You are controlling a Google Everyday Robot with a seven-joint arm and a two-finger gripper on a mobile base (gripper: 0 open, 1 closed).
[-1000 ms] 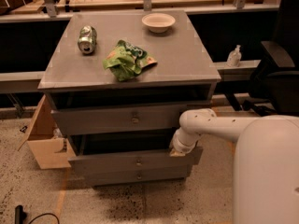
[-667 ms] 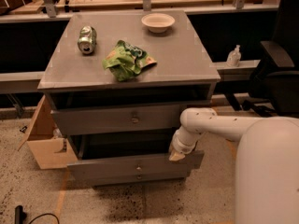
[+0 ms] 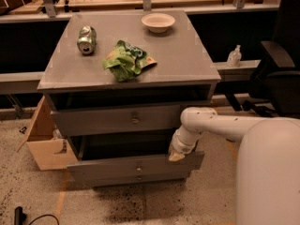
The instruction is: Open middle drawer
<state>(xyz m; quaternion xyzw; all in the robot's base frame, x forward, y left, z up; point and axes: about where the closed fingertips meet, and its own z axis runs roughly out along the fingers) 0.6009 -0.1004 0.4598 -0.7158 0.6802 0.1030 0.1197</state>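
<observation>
Middle drawer [image 3: 117,167] is standing out of the cabinet [image 3: 187,55], my gripper [image 3: 177,154] at its front's right top edge (grip state: can't tell), so it's looking nearly open.

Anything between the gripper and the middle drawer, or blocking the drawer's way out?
Nothing visible. The gripper sits at the top right corner of the front of the middle drawer; no obstacle shows on the floor ahead of it.
</observation>
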